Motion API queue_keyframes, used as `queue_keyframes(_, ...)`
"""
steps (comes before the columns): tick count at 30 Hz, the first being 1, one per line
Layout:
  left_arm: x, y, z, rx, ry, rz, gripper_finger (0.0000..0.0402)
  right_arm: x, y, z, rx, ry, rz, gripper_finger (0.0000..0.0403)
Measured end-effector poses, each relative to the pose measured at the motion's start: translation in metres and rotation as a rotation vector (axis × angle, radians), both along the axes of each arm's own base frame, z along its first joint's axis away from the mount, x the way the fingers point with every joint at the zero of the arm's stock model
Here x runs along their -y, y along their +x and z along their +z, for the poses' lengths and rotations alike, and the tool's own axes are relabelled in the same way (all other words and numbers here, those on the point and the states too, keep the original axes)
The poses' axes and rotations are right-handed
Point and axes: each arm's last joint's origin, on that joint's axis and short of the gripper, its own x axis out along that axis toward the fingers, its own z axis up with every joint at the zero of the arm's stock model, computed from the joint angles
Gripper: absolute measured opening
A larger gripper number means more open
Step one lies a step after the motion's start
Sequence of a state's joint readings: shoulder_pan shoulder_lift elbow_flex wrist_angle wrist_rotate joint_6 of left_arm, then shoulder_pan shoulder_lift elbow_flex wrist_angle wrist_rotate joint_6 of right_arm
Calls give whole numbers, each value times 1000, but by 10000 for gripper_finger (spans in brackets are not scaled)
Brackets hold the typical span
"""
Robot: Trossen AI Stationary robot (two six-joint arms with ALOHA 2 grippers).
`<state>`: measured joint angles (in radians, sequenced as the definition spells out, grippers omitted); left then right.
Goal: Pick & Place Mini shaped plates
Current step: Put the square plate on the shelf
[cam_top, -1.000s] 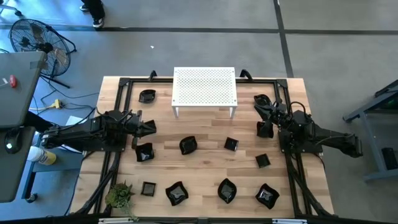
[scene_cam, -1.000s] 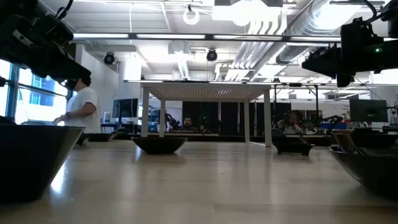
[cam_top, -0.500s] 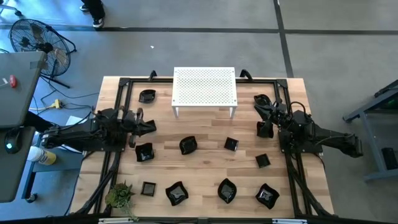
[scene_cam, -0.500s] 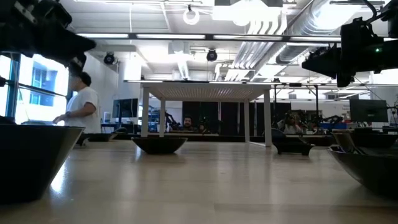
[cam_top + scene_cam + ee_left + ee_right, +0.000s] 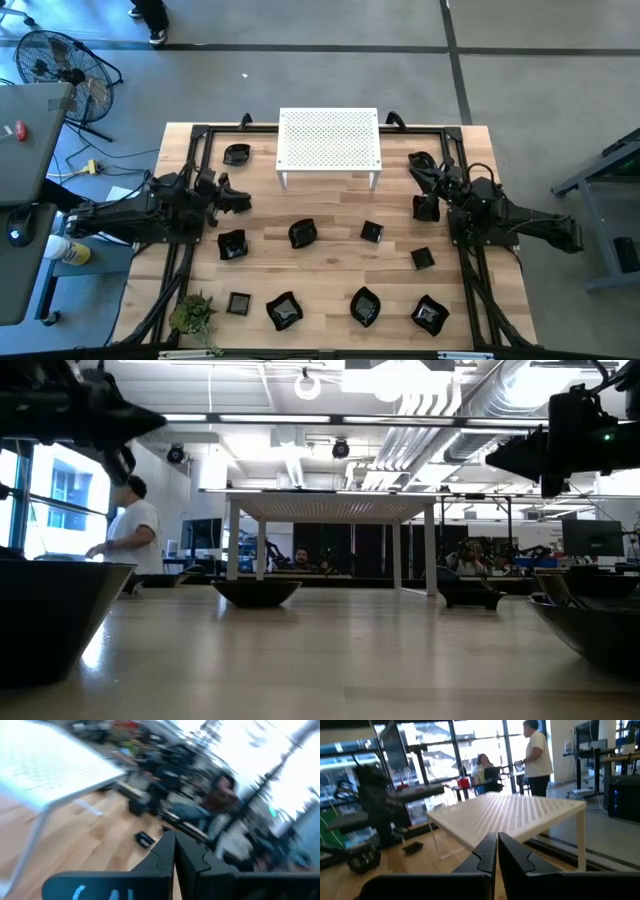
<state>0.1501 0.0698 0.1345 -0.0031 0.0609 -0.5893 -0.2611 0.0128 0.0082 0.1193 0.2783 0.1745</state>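
on the wooden table (image 5: pixel 330 215), black mini plates (image 5: pixel 302 233) scattered, left fingers (image 5: pixel 243 200) pressed together, right fingers (image 5: pixel 417 163) pressed together, both empty

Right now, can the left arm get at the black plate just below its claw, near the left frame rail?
Probably yes. The left claw, shut and empty, hovers well above that plate and off to one side, with nothing between them; it would need to open first.

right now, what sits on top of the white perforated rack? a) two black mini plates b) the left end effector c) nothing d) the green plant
c: in the high view the white perforated rack has a bare top, the black mini plates lie on the wooden table around it, and the green plant is at the near left corner.
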Motion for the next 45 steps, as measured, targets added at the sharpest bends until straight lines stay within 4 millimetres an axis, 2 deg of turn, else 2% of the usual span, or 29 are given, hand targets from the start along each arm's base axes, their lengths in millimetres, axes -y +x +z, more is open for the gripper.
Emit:
queue_keyframes(4,-4,4,-3,-35,-64,114,1,0,-1,7,72,-20,0,12)
queue_keyframes(7,-4,7,-6,-83,16,109,1,0,-3,13,129,-50,-12,12)
queue_keyframes(12,-5,12,-11,-162,162,102,0,-1,-8,29,337,-8,-6,12)
queue_keyframes(16,-7,13,-12,-186,203,156,0,-3,-8,57,260,60,56,5)
queue_keyframes(19,-7,13,-12,-186,207,166,0,-3,-1,79,44,149,91,3)
queue_keyframes(23,-7,13,-12,-190,221,172,0,-3,17,102,-222,293,166,4)
queue_keyframes(25,-7,13,-12,-191,222,179,0,-4,31,97,-375,417,246,6)
queue_keyframes(29,-8,13,-12,-193,220,206,0,-7,52,73,-619,616,413,16)
queue_keyframes(33,-8,13,-12,-192,218,218,0,-5,63,39,-778,701,405,32)
queue_keyframes(39,-9,13,-12,-198,218,233,0,-4,69,-11,-829,806,390,76)
queue_keyframes(45,-9,12,-12,-200,217,246,0,-3,88,-24,-769,780,453,120)
